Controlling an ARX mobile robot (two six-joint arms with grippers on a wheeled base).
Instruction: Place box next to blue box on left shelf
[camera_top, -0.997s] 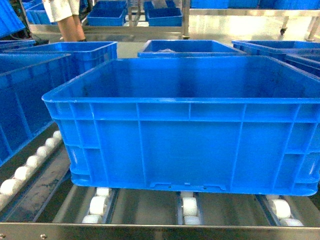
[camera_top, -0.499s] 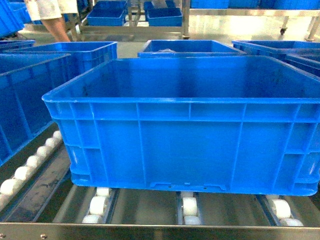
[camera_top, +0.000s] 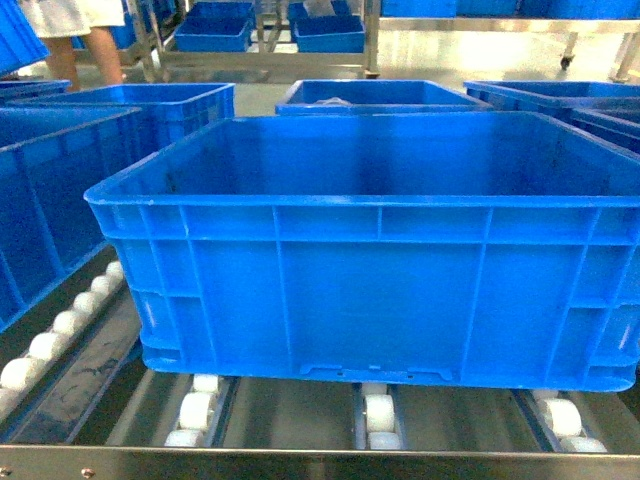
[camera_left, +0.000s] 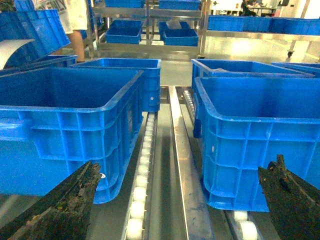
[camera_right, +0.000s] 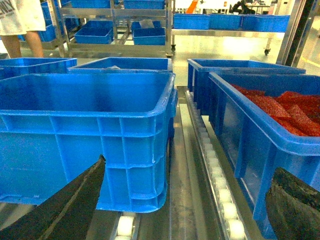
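The neighbouring blue box (camera_left: 65, 125) sits left; across a bare roller lane, the box (camera_top: 380, 250) rests square on the left shelf (camera_top: 200, 410), broadside on. Left gripper (camera_left: 180, 200) and right gripper (camera_right: 185, 200) gape at its near corners, probably holding nothing.

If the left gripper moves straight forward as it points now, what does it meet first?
Probably a blue crate, soon. The left gripper, jaws wide apart, points into the gap between the box and the neighbouring blue crate, along the roller track of the shelf. Depth is unclear; the spread fingers could brush either crate.
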